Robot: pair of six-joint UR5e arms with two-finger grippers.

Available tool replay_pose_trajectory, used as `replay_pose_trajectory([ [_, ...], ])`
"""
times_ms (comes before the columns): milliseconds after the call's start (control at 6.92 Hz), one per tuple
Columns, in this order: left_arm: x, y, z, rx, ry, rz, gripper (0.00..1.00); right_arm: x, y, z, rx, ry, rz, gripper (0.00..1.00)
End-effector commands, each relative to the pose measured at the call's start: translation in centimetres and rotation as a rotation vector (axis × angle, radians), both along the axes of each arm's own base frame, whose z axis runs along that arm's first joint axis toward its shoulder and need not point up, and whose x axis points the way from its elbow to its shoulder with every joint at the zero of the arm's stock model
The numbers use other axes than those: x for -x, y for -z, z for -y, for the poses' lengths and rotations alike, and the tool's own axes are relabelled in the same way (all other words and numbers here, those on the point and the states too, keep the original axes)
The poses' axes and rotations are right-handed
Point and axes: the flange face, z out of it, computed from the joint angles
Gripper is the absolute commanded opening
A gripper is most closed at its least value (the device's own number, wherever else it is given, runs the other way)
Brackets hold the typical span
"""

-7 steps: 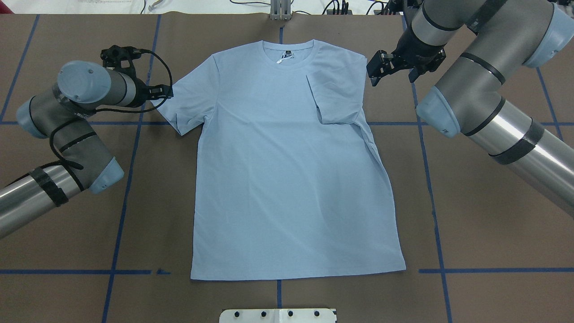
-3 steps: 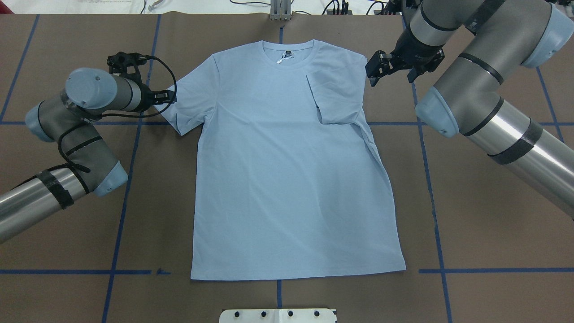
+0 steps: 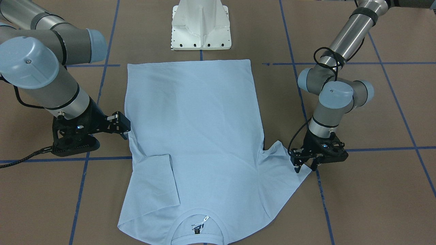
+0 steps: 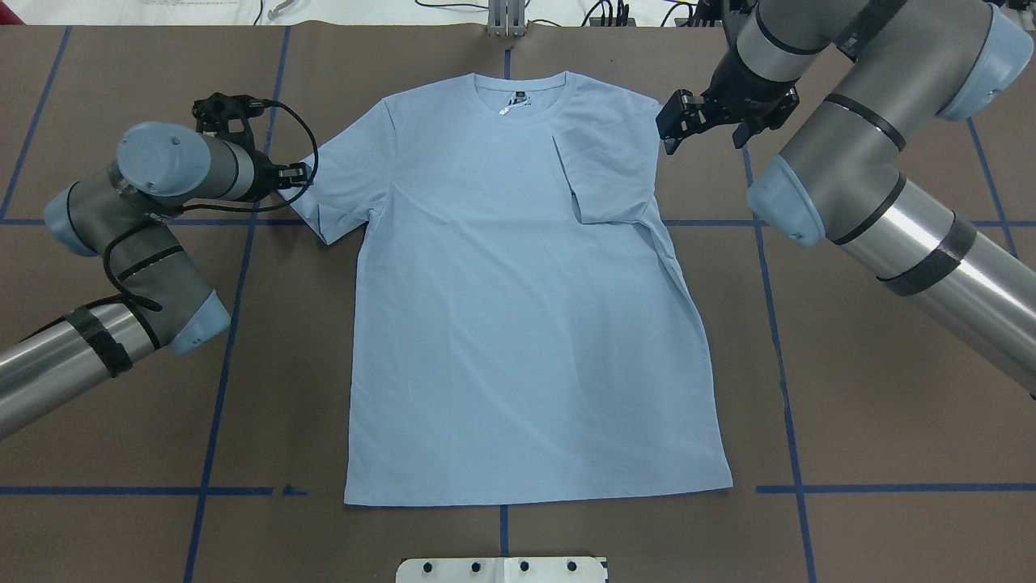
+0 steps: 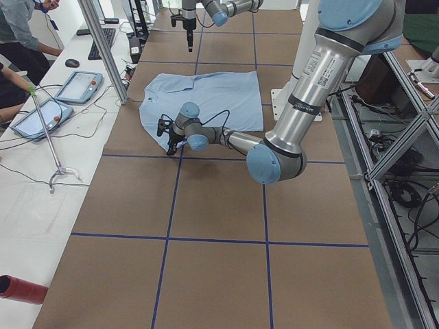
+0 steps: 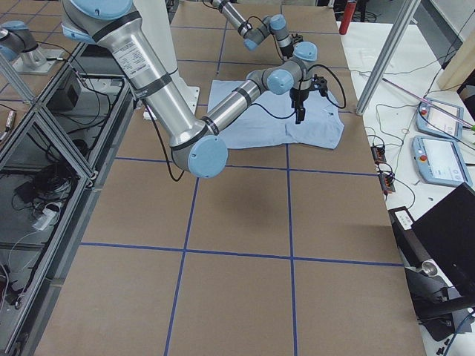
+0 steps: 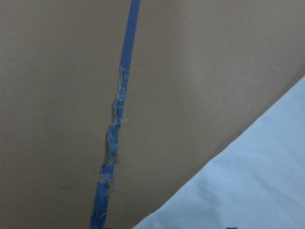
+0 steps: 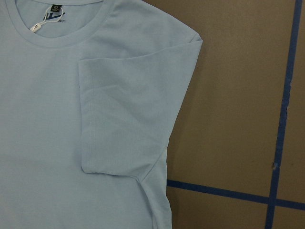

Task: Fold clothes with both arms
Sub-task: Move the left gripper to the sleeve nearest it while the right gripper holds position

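At the left of the overhead view, the left end effector (image 4: pixel 298 172) points down with its fingers apart at the hem of the spread sleeve (image 4: pixel 336 190) of the T-shirt (image 4: pixel 518 324), clamping nothing. At upper right, the right end effector (image 4: pixel 670 128), also spread and empty, hovers just beside the shoulder whose sleeve (image 4: pixel 603 178) lies folded inward. The shirt lies flat mid-tabletop (image 4: pixel 850 389), collar toward the frame's top.

We see T-shirt (image 4: pixel 518 324): thin matt knit cloth, smooth, few soft creases by right sleeve. Surface (image 4: pixel 874 421): matt brown paper-like sheet. Blue tape (image 7: pixel 114 138) on it: frayed and torn in our left wrist view. Right arm (image 4: pixel 939 251) tube: brushed metal, glossy highlight; joint caps (image 4: pixel 789 206) look like pale satin plastic. Pedestal (image 3: pixel 201 23): white painted metal, we judge semi-gloss.
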Motion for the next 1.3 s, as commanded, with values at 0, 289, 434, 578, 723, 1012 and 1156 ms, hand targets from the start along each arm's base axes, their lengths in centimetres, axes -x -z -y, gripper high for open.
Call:
replay_pose_trajectory([
  [0, 0.2, 0.7, 0.0, -0.007, 0.002, -0.007, 0.28, 0.2, 0.0, -0.1, 0.001, 0.001, 0.000, 1.00],
  [289, 0.5, 2.7, -0.3, -0.024, 0.000, -0.028, 0.06, 0.3, -0.3, -0.2, 0.004, 0.002, -0.003, 1.00],
  [434, 0.7, 3.7, -0.4, -0.020, 0.000, -0.026, 0.00, 0.5, -0.5, -0.3, 0.004, 0.004, -0.006, 1.00],
  [578, 0.3, 5.8, -0.5, 0.003, 0.000, -0.009, 0.00, 0.4, -0.6, -0.3, 0.003, 0.005, -0.006, 1.00],
  [723, -1.3, 10.3, 0.8, 0.041, 0.002, 0.020, 0.00, 0.5, -0.6, -0.3, 0.002, 0.006, -0.005, 1.00],
  [1012, -6.9, 18.1, 3.2, 0.105, 0.020, 0.007, 0.00, 0.7, -0.7, -0.4, 0.004, 0.008, -0.006, 1.00],
  [1156, -12.7, 21.5, 5.1, 0.155, 0.020, 0.020, 0.00, 0.8, -0.7, -0.5, 0.003, 0.010, -0.005, 1.00],
])
